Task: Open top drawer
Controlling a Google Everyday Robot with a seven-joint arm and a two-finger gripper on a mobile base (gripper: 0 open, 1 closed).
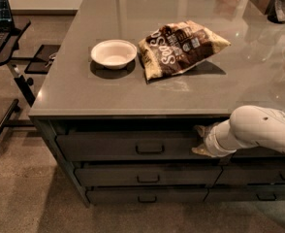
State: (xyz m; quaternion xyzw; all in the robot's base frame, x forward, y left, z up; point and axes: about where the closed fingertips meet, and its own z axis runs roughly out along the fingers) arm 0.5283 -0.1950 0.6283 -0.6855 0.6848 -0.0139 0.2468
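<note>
- Gripper [199,141], camera view: at the right end of the top drawer [113,147], against the edge of the front, just under the countertop [74,98] lip. The fingertips are visible, but I can't tell whether it's open, closed or holding anything.
- The top drawer is the uppermost of the left stack. Its loop pull [150,149] is at centre, well left of the gripper, with nothing on it.
- The front looks slightly proud of the two lower drawers [147,176]. My read: barely open, most of the travel left.
- Step: draw straight out along the slides, toward the camera.
- The load is off-centre, so expect racking. Go slow and level, no sideways push.
- Risks: slipping off the edge, or the forearm brushing the neighbouring stack [259,176].
- White bowl [113,54] and snack bag [181,47] sit well back from the edge, out of the way.
</note>
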